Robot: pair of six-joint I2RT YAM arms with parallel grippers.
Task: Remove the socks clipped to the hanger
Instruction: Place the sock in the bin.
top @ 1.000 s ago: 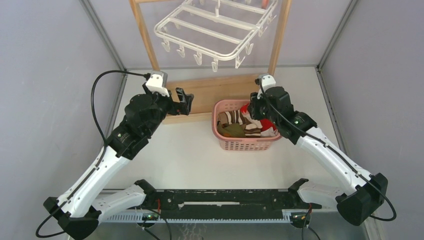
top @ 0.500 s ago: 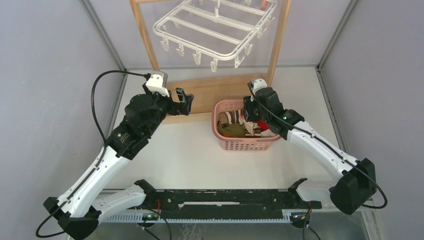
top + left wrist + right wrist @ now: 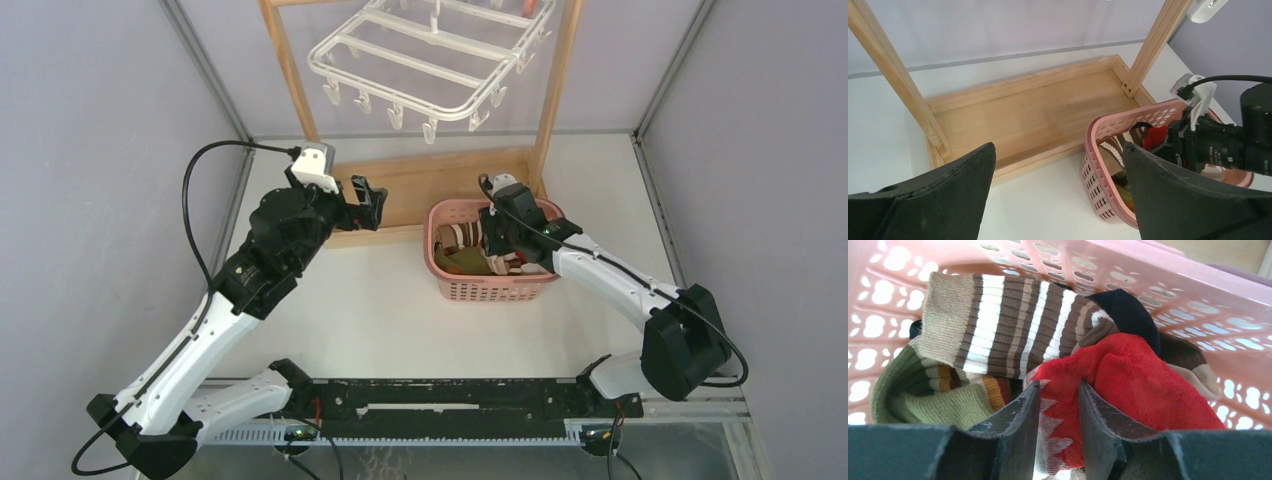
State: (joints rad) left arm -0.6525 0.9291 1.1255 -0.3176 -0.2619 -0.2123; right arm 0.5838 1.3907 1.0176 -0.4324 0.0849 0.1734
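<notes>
Well to the left of the pink basket (image 3: 437,262), the left gripper (image 3: 368,203) hangs above the table (image 3: 380,310) with its jaws spread as wide as they go and nothing between them. It points across the low board of the wooden stand (image 3: 430,185), which lies just behind the basket and touches its far rim.

Above and behind the basket, the white hanger (image 3: 430,60) is slung between the stand's two posts, tilted, with its small clips (image 3: 397,117) dangling along the near rim. A scrap of red shows at the hanger's far edge, too cut off to tell what it is.

Inside the basket the socks (image 3: 465,250) lie in a heap. In the right wrist view, a brown and white striped sock (image 3: 1013,330) lies on top towards the left, a green sock (image 3: 933,400) is under it, and a red sock (image 3: 1143,385) is to the right with a dark one behind it.

The right gripper (image 3: 1058,385) reaches down into the right half of the basket. Its jaws stand only a little apart, and the red sock's patterned edge fills the gap. Whether they pinch that cloth or merely rest over it cannot be told.
</notes>
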